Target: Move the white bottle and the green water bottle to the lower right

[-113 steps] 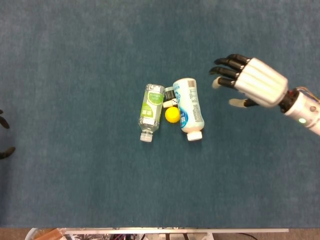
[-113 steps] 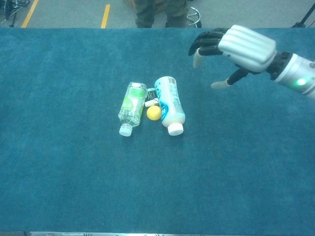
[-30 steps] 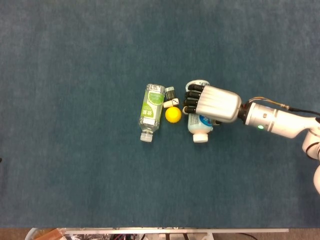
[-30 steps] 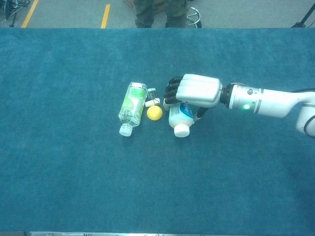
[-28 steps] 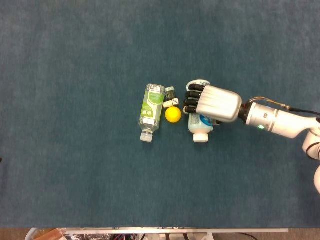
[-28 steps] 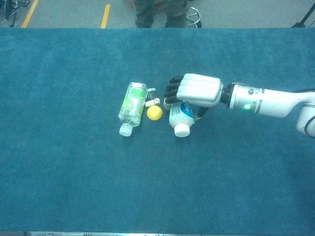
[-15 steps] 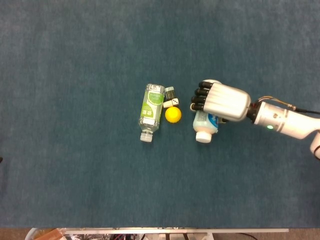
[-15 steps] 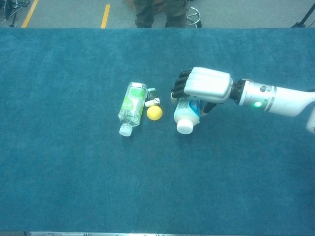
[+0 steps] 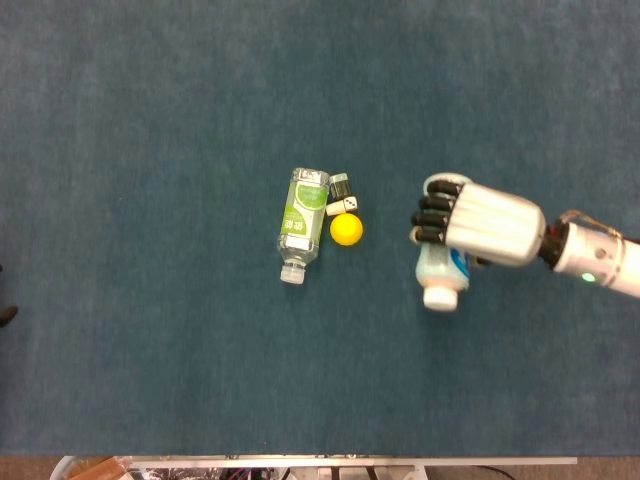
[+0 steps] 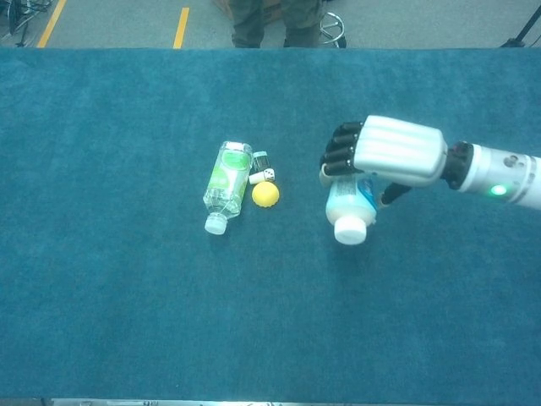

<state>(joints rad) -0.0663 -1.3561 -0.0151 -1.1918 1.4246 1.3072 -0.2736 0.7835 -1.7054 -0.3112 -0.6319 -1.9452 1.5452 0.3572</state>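
Observation:
My right hand (image 9: 480,223) (image 10: 390,152) grips the white bottle (image 9: 441,274) (image 10: 348,207) from above, fingers wrapped round its body; the bottle's white cap end sticks out toward the near edge, and it is lifted off the cloth, right of centre. The green water bottle (image 9: 302,221) (image 10: 225,183) lies on its side at the centre, cap pointing toward the near edge, well to the left of that hand. At the left edge of the head view only a dark sliver of my left hand (image 9: 5,314) shows.
A yellow ball (image 9: 346,229) (image 10: 265,194) lies just right of the green bottle, with a die (image 9: 349,205) (image 10: 268,174) and a small dark-capped item (image 9: 339,186) (image 10: 259,159) behind it. The table (image 9: 150,380) is covered in blue cloth. A person's legs (image 10: 283,21) stand beyond the far edge.
My right hand came in from the right, closed on the white bottle beside the yellow ball, and has carried it off to the right and slightly nearer. The green bottle has not moved.

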